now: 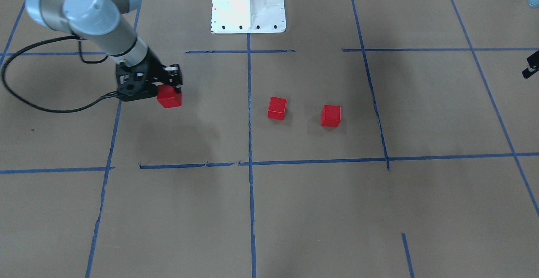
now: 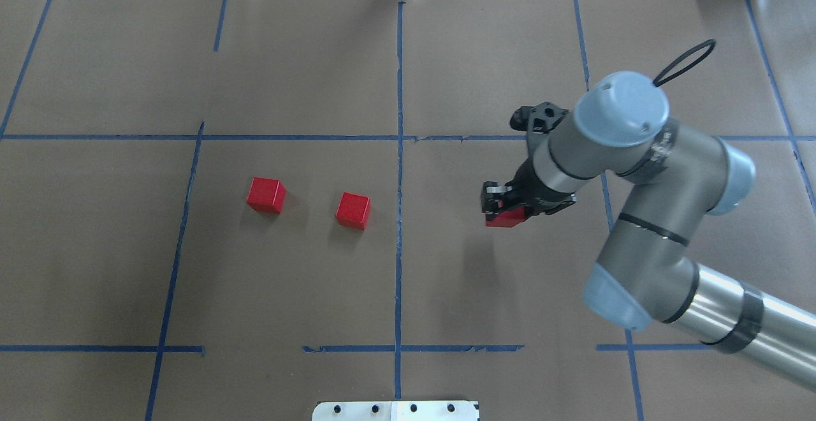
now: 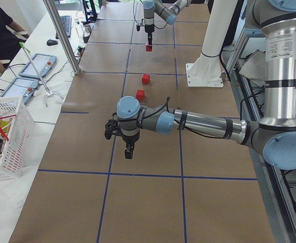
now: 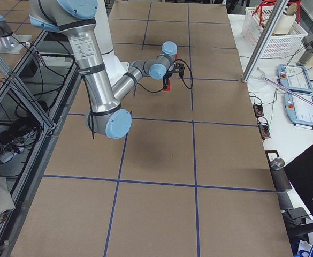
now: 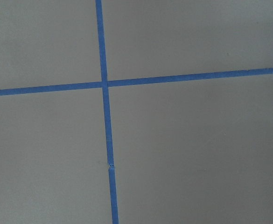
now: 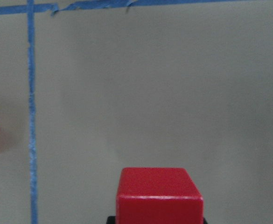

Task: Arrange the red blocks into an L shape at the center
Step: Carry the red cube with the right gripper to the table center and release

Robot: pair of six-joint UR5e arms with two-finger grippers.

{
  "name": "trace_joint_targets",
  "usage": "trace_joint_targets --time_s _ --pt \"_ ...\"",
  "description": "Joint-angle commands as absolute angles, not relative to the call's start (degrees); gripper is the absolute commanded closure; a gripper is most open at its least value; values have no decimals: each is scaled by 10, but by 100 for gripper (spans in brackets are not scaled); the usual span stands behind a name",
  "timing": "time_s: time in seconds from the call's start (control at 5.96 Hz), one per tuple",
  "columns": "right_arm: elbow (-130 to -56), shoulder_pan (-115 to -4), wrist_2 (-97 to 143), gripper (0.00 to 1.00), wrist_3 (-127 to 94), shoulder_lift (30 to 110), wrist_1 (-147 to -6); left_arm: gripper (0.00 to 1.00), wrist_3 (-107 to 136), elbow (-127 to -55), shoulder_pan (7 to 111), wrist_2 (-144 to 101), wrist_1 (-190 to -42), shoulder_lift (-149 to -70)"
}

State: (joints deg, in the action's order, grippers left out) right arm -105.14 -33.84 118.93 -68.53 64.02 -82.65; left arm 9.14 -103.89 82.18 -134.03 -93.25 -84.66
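Note:
My right gripper (image 2: 503,212) is shut on a red block (image 2: 507,219) and holds it a little above the table, right of the centre line. It also shows in the front view (image 1: 169,97) and at the bottom of the right wrist view (image 6: 159,193). Two other red blocks (image 2: 352,210) (image 2: 266,194) sit apart on the table left of the centre line, also in the front view (image 1: 277,108) (image 1: 331,116). My left gripper (image 3: 129,151) hangs over the table's left end, far from the blocks. I cannot tell if it is open.
Blue tape lines (image 2: 399,153) divide the brown table into grid cells. The white robot base (image 1: 248,4) stands at the robot's edge. A white basket (image 3: 3,136) and tablets (image 3: 39,66) lie on a side table beyond the left end.

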Motion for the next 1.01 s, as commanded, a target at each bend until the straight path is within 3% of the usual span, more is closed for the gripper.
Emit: trace_joint_targets --time_s 0.0,0.84 --pt "-971 -274 1129 100 -775 525 -853 0 91 -1039 822 -1340 -933 -847" --pt "-917 -227 1083 99 -805 484 -854 0 91 -1041 822 -1340 -933 -847"
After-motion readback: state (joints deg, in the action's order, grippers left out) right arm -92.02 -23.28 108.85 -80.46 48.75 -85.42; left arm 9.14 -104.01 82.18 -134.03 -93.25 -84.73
